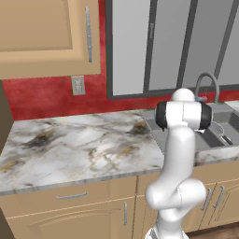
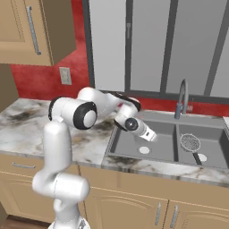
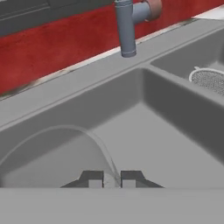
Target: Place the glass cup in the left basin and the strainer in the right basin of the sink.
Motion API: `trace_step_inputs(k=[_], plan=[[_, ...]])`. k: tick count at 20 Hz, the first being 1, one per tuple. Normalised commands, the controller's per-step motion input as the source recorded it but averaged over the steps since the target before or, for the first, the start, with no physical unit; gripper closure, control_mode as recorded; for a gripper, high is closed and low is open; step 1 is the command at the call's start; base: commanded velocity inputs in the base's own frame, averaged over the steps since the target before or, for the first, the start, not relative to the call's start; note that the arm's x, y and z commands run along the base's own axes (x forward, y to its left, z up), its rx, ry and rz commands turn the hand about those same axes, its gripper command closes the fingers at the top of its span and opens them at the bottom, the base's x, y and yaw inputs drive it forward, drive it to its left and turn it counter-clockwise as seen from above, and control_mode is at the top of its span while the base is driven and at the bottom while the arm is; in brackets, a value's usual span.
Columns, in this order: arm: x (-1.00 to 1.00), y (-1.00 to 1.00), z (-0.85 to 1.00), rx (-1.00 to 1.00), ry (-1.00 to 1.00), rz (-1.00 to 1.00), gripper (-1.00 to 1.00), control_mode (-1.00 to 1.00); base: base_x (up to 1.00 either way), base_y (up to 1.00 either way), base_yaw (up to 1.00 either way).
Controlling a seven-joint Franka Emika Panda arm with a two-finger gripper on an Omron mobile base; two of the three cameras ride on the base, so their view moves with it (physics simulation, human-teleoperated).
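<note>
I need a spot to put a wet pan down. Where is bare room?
The marble counter left of the sink is bare. The right basin holds the strainer. The left basin has the tool gripping the glass cup over it.

A marble worktop with grey and brown veining runs below a red backsplash that carries a pale wall outlet. Above it hangs a light wooden wall cabinet with a long metal handle, beside grey-framed window panels. Under the worktop are wooden base cabinets with metal handles.
</note>
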Motion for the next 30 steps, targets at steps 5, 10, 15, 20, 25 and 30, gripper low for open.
trace_step_inputs(k=[5, 10, 15, 20, 25, 30], plan=[[0.0, -0.03, -0.57, 0.0, -0.07, 0.0, 1.0, -1.0, 0.0, 0.0, 0.0], [0.0, -0.08, -0.47, 0.0, -0.07, 0.0, 1.0, -1.0, 0.0, 0.0, 0.0], [0.0, -0.12, -0.45, 0.0, -0.1, 0.0, 1.0, -1.0, 0.0, 0.0, 0.0], [0.0, -0.16, -0.29, 0.0, -0.12, 0.0, -1.0, -1.0, 0.0, 0.0, 0.0], [0.0, -0.14, -0.02, 0.02, -0.13, 0.0, -1.0, -1.0, 0.0, 0.0, 0.0], [0.0, -0.11, 0.05, 0.07, -0.1, 0.0, -1.0, -1.0, 0.0, 0.0, 0.0]])
